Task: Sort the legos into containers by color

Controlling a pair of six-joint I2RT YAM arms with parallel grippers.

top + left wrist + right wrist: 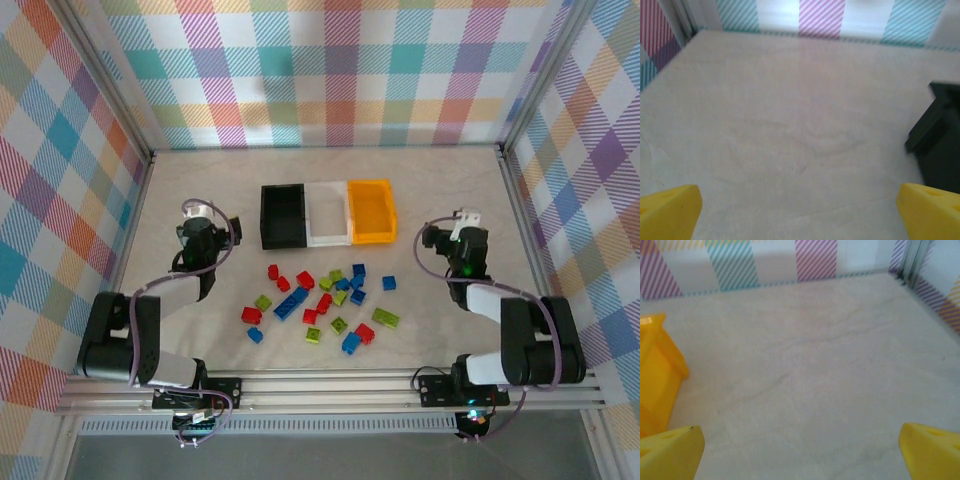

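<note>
Currently: nothing is sorted yet | legos (pixel 320 300) all lie loose on the table (pixel 210 190), at 6 o'clock from the containers (pixel 328 213), which look empty to you | left gripper (pixel 203 218) at 9 o'clock, right gripper (pixel 463 228) at 3 o'clock, both jaws wide apart, holding nothing | every brick remains.

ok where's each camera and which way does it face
top external: above, behind the arms, looking down on legos and bins; left gripper, right gripper show.
left wrist: on left arm, facing back wall; own fingertips, black bin at right.
right wrist: likewise; own fingertips, orange-yellow bin at left.
shared: both bins also show from above.
</note>
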